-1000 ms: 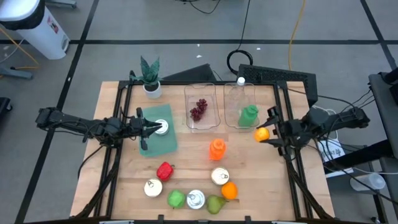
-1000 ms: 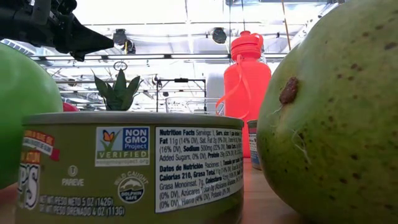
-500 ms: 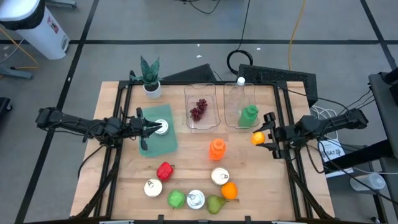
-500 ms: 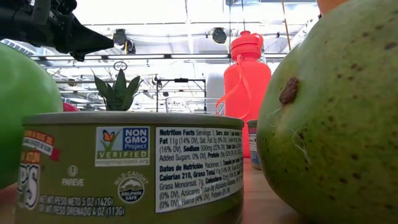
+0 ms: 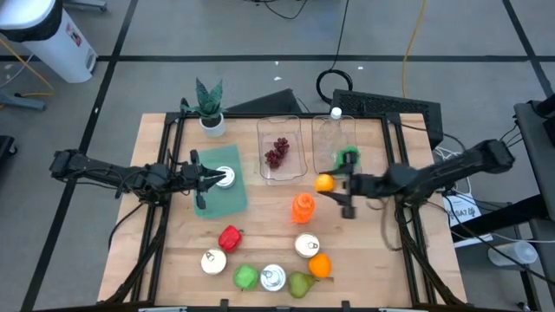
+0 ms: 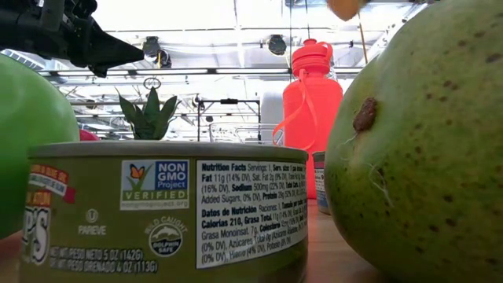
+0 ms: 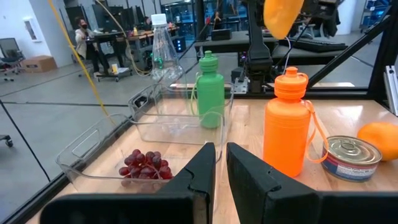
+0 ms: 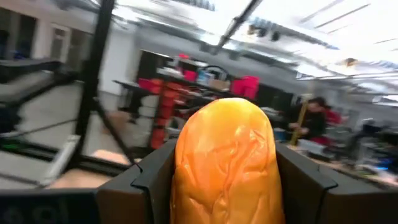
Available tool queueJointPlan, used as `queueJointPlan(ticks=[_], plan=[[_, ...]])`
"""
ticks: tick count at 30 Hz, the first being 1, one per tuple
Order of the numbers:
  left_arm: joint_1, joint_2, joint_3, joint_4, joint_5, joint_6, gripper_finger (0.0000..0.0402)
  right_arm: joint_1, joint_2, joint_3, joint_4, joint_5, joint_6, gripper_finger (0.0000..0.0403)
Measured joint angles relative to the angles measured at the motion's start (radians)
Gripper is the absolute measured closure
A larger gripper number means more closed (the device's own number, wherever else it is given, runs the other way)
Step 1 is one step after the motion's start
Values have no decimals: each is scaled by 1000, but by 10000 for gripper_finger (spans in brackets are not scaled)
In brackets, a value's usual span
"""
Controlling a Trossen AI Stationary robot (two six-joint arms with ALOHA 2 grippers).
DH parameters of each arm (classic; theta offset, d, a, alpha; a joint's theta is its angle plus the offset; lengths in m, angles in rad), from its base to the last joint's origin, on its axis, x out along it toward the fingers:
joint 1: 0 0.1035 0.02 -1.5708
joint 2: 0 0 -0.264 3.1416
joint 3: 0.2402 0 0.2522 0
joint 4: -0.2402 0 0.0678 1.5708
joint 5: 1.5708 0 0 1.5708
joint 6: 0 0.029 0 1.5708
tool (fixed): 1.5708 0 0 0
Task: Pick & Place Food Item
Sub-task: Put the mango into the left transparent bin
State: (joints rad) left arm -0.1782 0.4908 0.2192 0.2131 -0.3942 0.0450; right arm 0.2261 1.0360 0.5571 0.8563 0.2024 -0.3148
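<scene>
Nearest the table's front edge sat the crowd: a can [image 5: 273, 277], a green apple [image 5: 245, 276], a pear [image 5: 300, 283] and an orange [image 5: 320, 266], none of them touched. Just beyond them, mid-table, stood the orange bottle [image 5: 302, 208], and right above and behind it the right gripper [image 5: 332, 185] hung in the air, reaching in from the right with its fingers clamped on the lemon [image 5: 323, 183]. The right wrist view showed that fruit [image 8: 224, 163] wedged squarely between the two pads, gripped across its middle, which looked the sensible place to take it. The skin looked waxy and dimpled, so it seemed light, fairly firm and a touch slippery; a grip across the belly should hold better than one near the tapered ends. Over on the left, the left gripper [image 5: 218, 179] waited with its fingers nearly shut above the green mat [image 5: 224, 195]. Farther back lay the tray [image 5: 282, 149] with grapes [image 5: 277, 153], and beside it the second tray [image 5: 336, 130] holding the green bottle [image 7: 211, 91].
</scene>
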Motion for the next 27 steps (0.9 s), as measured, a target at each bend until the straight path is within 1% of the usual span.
queueJointPlan(ticks=[2, 3, 7, 9, 12, 14, 16, 18, 20, 23, 25, 27], plan=[[0, 0, 0, 0, 0, -1, 350, -27, 83, 56, 26, 4, -11, 200], [0, 0, 0, 0, 1, -1, 350, -46, 114, 97, -3, 2, -11, 200], [0, 0, 0, -1, 1, -1, 350, -121, 164, 307, -292, -59, 7, 200], [0, 0, 0, -3, 1, 0, 350, -145, 164, 387, -377, -123, 32, 200], [0, 0, 0, -2, 1, 2, 350, -157, 123, 436, -431, -197, 48, 200], [0, 0, 0, -1, 1, 2, 350, -164, 74, 438, -441, -203, 37, 200], [0, 0, 0, -1, 1, 2, 350, -214, 8, 438, -456, -215, 45, 200], [0, 0, 0, 0, 1, 2, 350, -300, -62, 438, -485, -237, 73, 202], [0, 0, 0, 0, 1, 3, 350, -426, -110, 439, -489, -334, 138, 204], [0, 0, 0, 1, 1, 17, 350, -643, -129, 439, -410, -600, 306, 202], [0, 0, 0, 4, 1, 44, 350, -775, -102, 453, -344, -762, 416, 201], [0, 0, 0, 20, 0, 74, 350, -874, -50, 481, -307, -861, 495, 201]])
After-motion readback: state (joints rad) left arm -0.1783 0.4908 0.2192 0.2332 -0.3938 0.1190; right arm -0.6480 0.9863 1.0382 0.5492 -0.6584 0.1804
